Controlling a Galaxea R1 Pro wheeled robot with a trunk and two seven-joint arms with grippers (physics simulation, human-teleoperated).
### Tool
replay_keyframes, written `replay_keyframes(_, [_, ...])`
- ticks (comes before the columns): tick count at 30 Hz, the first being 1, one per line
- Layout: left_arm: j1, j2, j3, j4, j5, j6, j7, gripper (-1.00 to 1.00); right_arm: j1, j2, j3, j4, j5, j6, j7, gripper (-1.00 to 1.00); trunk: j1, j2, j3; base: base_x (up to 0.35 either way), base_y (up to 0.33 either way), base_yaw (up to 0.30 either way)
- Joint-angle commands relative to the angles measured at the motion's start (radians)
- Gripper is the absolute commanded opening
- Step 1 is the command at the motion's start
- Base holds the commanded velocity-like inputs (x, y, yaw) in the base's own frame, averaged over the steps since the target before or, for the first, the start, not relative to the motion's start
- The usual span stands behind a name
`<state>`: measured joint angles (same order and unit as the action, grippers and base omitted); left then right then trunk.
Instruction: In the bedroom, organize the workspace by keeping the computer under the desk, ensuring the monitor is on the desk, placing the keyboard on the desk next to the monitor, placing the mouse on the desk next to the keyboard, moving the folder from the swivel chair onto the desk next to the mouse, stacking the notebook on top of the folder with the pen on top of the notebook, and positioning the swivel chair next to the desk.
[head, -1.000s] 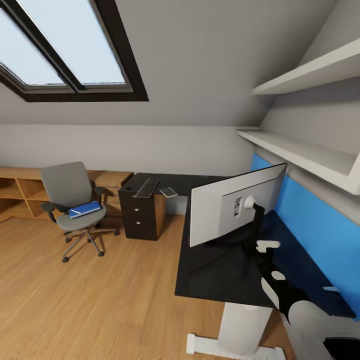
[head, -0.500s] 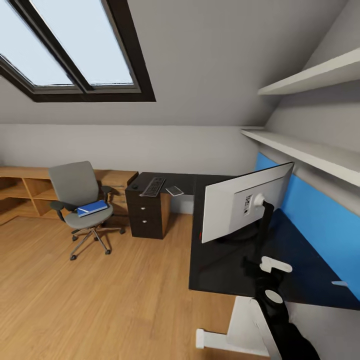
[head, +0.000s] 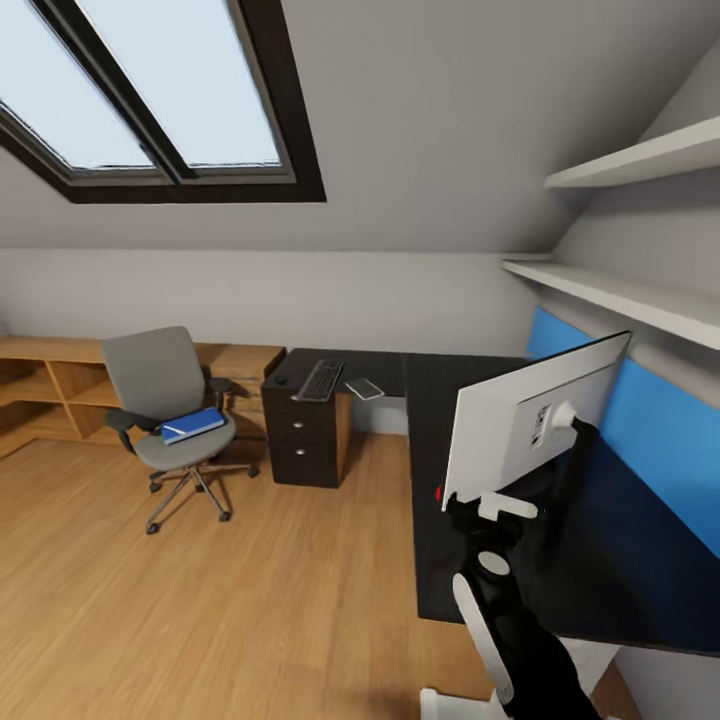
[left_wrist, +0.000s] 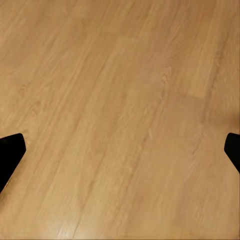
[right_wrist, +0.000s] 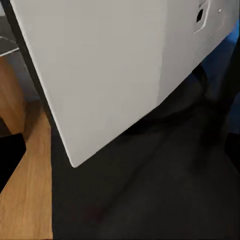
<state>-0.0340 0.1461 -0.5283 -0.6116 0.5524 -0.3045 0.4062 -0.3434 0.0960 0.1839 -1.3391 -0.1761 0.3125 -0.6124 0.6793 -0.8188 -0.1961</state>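
You have the right gripper just beside the white-backed wide monitor on the black L-shaped counter, jaw state indeterminable; the left gripper's fingers are spread over the wooden floor, and the bright blue folder awaits on the grey swivel chair.

Glossy black desk, matt white plastic back on the monitor, grey cloth padding on the swivel chair, smooth satin wood-plank floor at six o'clock
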Motion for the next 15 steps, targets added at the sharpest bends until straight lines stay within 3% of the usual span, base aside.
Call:
replay_keyframes(1, [-0.001,-0.008,-0.013,0.021,0.007,-0.004,0.007,1.00,-0.004,-0.001,0.023,0.040,-0.004,-0.044,-0.006,1.00,0.001,-0.001,-0.001,0.248,0.229,0.000])
replay_keyframes(7, [-0.001,-0.028,-0.016,0.048,0.007,-0.006,0.006,1.00,-0.007,-0.003,0.083,0.126,0.023,-0.122,-0.008,1.00,0.001,-0.001,-0.001,0.128,0.110,0.000])
replay_keyframes(9, [-0.001,-0.030,-0.016,0.051,0.007,-0.007,0.006,1.00,-0.008,-0.003,0.090,0.133,0.037,-0.147,-0.010,1.00,0.001,-0.001,-0.001,0.039,0.033,0.000])
replay_keyframes(11, [-0.001,-0.031,-0.015,0.055,0.007,-0.008,0.006,1.00,-0.008,-0.001,0.101,0.141,0.068,-0.222,-0.023,1.00,0.001,-0.001,-0.001,0.012,0.010,0.000])
replay_keyframes(15, [-0.001,-0.032,-0.015,0.057,0.007,-0.008,0.006,1.00,-0.007,0.000,0.107,0.132,0.081,-0.254,-0.041,1.00,0.001,-0.001,-0.001,0.004,0.003,0.000])
